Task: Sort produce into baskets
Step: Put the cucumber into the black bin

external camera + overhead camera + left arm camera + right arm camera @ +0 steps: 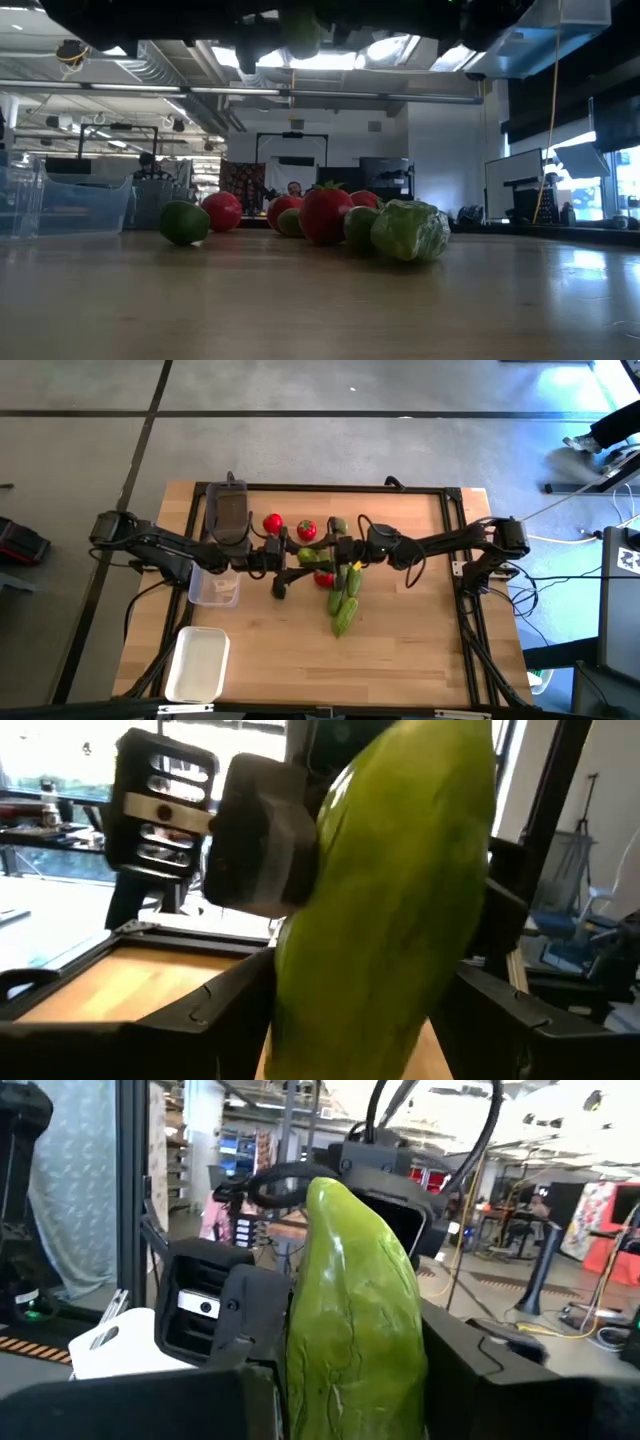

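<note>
A light-green cucumber (pixel 312 557) hangs level above the middle of the table between my two grippers, which point at each other. My left gripper (pixel 291 557) comes from the table's left and is part open around one end. My right gripper (pixel 334 551) comes from the right and is shut on the other end. Below lie two tomatoes (pixel 273 522) (pixel 306 530), a third tomato (pixel 323 577), a round green fruit (pixel 340 525) and more cucumbers (pixel 345 610). The dark grey basket (pixel 227 510), the clear one (pixel 215 587) and the white one (pixel 197 663) stand at the left. My left gripper has the cucumber's left end (pixel 300 1010) between its two open fingers (pixel 215 1005). The fingers come level from the table's left and lie along the cucumber, which is lifted clear of the table. My right gripper pinches the cucumber's right end (pixel 310 1380) between its two fingers (pixel 480 1365). The fingers come level from the table's right, along the cucumber. The far tip (pixel 322 1190) reaches the left gripper.
A black frame (pixel 330 488) runs around the table's far and side edges. The loose produce (pixel 325 213) lies in a cluster under the grippers. Bare wood (pixel 420 650) stretches over the near right part of the table.
</note>
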Tool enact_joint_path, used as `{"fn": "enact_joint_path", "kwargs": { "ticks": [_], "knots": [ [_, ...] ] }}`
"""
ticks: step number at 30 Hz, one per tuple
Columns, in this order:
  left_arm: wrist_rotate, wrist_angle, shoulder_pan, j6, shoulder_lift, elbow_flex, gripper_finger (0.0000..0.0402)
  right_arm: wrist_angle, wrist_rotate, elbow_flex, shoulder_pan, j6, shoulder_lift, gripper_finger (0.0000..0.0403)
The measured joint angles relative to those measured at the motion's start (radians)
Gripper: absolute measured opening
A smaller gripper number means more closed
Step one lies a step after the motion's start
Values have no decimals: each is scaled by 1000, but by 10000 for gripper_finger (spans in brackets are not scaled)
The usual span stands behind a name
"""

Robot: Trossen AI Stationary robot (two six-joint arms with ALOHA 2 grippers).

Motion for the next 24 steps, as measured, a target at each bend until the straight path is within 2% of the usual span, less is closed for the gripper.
{"fn": "enact_joint_path", "kwargs": {
  "ticks": [6, 11, 15, 20, 24],
  "knots": [
    [-11, -44, -3, 4, 9, 3, 234, -12, -21, 24, 5, 3, 19, 129],
    [-17, -44, -3, 11, 9, 3, 182, -13, -24, 25, 4, 69, 18, 134],
    [-21, -46, -3, 16, 9, 3, 145, -16, -22, 25, 3, 93, 16, 173],
    [-20, -49, -3, 20, 9, 2, 147, -50, -21, 25, 3, 105, -4, 238],
    [-47, -89, -3, -1, 9, 1, 161, -171, -17, 25, 3, 105, -90, 265]
  ]
}}
